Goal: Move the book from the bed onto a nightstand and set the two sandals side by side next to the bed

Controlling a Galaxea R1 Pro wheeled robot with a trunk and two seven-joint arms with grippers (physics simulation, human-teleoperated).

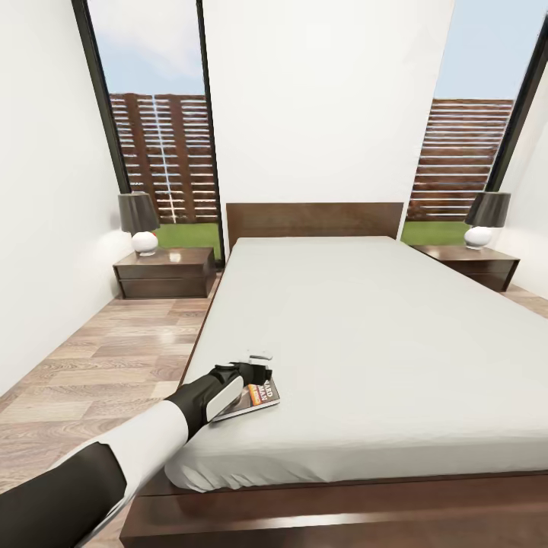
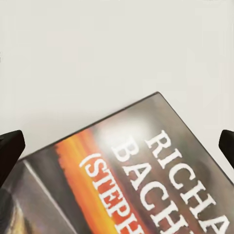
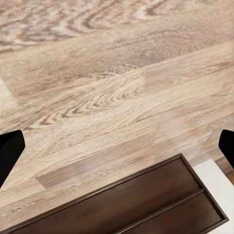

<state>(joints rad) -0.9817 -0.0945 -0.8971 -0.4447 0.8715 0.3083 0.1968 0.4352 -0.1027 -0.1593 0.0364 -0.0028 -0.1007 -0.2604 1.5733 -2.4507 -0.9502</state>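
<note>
The book (image 1: 262, 397), dark with an orange band and white lettering, lies flat on the pale mattress of the bed (image 1: 365, 320) near its front left corner. My left gripper (image 1: 257, 364) hovers just above the book's far edge, open; in the left wrist view its dark fingertips (image 2: 9, 146) stand wide apart on either side of the cover (image 2: 146, 180). My right gripper (image 3: 117, 148) is open over the wood floor (image 3: 97, 73) beside a dark wooden cabinet. The sandals are out of view.
A dark nightstand (image 1: 164, 272) with a lamp (image 1: 138, 221) stands left of the headboard, and another nightstand (image 1: 476, 265) with a lamp (image 1: 485, 218) stands to the right. A strip of plank floor (image 1: 114, 358) runs between the bed and the left wall.
</note>
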